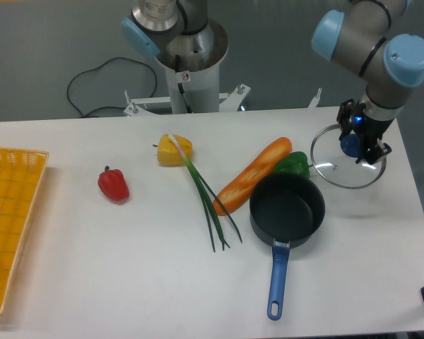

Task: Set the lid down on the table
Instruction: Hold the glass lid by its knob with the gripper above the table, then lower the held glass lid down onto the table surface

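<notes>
— Where's the lid [348, 164] right now?

— Over at the far right of the table [113, 247], just beyond the black pot [287, 210]. It's the clear glass one with the thin metal rim, and the gripper [362, 140] has it by the blue knob in the middle.

— Is it closed on the knob?

— Looks like it: the dark fingers sit tight on either side of the knob, with the knob pinched between them. There's a small blue light glowing on the gripper body just above.

— Is the lid down on the table or up in the air?

— Up in the air. There's a faint shadow under its near edge, and the rim is well clear of the table.

— What else is lying about?

— The pot is uncovered, its blue handle pointing towards the front edge. A green pepper [292, 164] is tucked against the pot's far side, near the lid's left rim. A long orange-brown baguette [253, 175] lies slantwise left of that, then the spring onion [206, 198], a yellow pepper [174, 150] at its top end, and a red pepper [113, 184] further left. A yellow mesh basket [10, 226] sits at the left edge.
</notes>
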### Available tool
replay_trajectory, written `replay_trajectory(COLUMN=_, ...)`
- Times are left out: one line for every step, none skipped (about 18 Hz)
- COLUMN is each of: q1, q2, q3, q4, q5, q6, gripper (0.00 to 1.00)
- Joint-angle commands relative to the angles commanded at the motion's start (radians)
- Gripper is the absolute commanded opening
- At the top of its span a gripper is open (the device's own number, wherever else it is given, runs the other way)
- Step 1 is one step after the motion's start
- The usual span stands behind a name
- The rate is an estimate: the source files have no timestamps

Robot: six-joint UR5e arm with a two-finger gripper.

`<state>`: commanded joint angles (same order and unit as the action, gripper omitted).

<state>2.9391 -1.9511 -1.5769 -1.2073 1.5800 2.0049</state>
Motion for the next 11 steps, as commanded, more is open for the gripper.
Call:
replay_trajectory(q1=0.002, q2=-0.012, q3=0.000, q4=0.014, q5=0.002, q6=0.005, gripper=0.62)
replay_trajectory(q1=0.003, q2=-0.025, q3=-0.002, q4=0.031, q5=0.003, q6=0.017, gripper=0.62)
replay_trajectory(q1=0.006, q2=-0.038, q3=-0.002, q4=0.043, q5=0.005, q6=0.034, gripper=0.62)
replay_trajectory(q1=0.012, q2=-0.045, q3=-0.003, q4=0.054, q5=0.005, q6=0.044, gripper=0.62)
replay_trajectory(q1=0.014, q2=-0.046, q3=-0.003, q4=0.061, q5=0.005, q6=0.044, gripper=0.62)
replay_trajectory(q1=0.014, q2=-0.049, q3=-0.002, q4=0.061, q5=0.005, q6=0.046, gripper=0.62)
replay_trajectory(q1=0.014, q2=-0.051, q3=-0.002, q4=0.063, q5=0.005, q6=0.046, gripper=0.62)
replay_trajectory(q1=0.015, q2=-0.052, q3=0.000, q4=0.063, q5=0.005, q6=0.046, gripper=0.62)
replay_trajectory(q1=0.015, q2=-0.054, q3=0.002, q4=0.064, q5=0.006, q6=0.046, gripper=0.62)
replay_trajectory(q1=0.020, q2=-0.058, q3=0.005, q4=0.063, q5=0.006, q6=0.049, gripper=0.62)
replay_trajectory(q1=0.024, q2=-0.064, q3=0.008, q4=0.064, q5=0.006, q6=0.058, gripper=0.62)
